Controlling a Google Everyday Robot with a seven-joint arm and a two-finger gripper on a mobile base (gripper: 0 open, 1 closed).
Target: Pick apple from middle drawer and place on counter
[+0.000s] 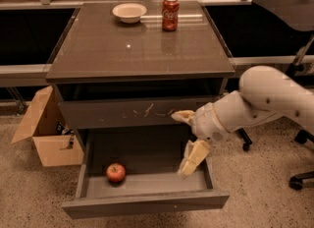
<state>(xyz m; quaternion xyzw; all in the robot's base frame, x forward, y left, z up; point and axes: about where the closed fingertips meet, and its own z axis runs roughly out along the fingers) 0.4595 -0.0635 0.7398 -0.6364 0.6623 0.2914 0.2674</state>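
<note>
The red apple (116, 172) lies in the open middle drawer (147, 205), at its left front. The glossy grey-brown counter (140, 45) tops the cabinet above. My gripper (178, 144) hangs over the right half of the drawer, to the right of the apple and apart from it. It is open and empty: one finger (182, 116) sits in front of the scratched upper drawer front (142, 111), and the other finger (194, 159) points down into the drawer.
A red soda can (170, 13) and a white bowl (129, 12) stand at the back of the counter. An open cardboard box (46, 133) sits on the floor left of the cabinet. Office chair bases (299, 178) stand at the right.
</note>
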